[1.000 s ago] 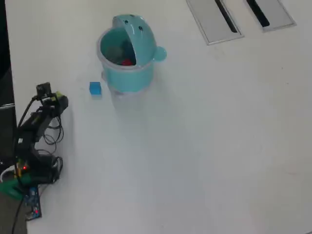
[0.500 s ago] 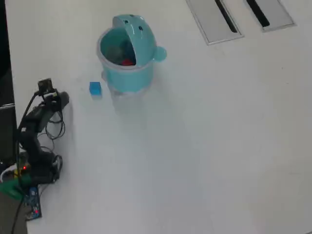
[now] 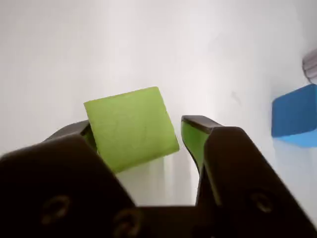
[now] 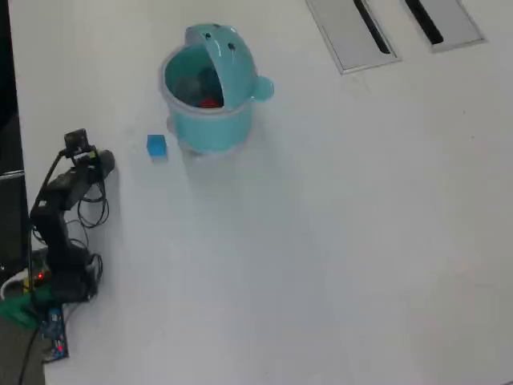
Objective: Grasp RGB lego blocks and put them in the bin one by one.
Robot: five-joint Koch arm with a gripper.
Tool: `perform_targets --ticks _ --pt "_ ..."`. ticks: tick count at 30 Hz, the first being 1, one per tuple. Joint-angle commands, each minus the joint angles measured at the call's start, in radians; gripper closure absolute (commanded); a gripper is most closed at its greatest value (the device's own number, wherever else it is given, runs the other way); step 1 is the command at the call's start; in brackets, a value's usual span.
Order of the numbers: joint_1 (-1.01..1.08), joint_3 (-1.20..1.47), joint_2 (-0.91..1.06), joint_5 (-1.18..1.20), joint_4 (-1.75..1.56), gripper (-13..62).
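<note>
In the wrist view the yellow-green block lies tilted between my gripper's dark jaws. It rests against the left jaw, and a narrow gap shows at the right jaw, so the gripper is open around it. The blue block lies on the white table to the right. Overhead, my gripper is at the left, the blue block is just right of it, and the teal bin stands beyond with its lid raised. The red block lies inside the bin. The arm hides the yellow-green block in the overhead view.
Two grey slotted panels are set into the table at the top right of the overhead view. The arm's base, cables and a circuit board sit at the left edge, next to the table's dark border.
The arm has barely moved, and its gripper is still just left of the blue block. The blue block, the bin and the red block have not moved.
</note>
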Motion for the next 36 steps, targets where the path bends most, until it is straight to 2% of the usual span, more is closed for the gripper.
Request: perform_targets --ticks 1,3,15,25,34,36 --pt "-0.002 -0.072 0.015 0.002 -0.051 20.5" --pt "-0.002 -0.063 0.017 0.002 -0.046 20.7" --pt "-0.011 -0.006 0.075 0.117 -0.049 35.5" --pt "0.017 -0.009 0.204 0.218 -0.012 39.3" --pt "0.077 -0.026 0.331 0.258 0.002 39.3" --pt "0.097 -0.043 0.360 0.328 0.012 39.4"
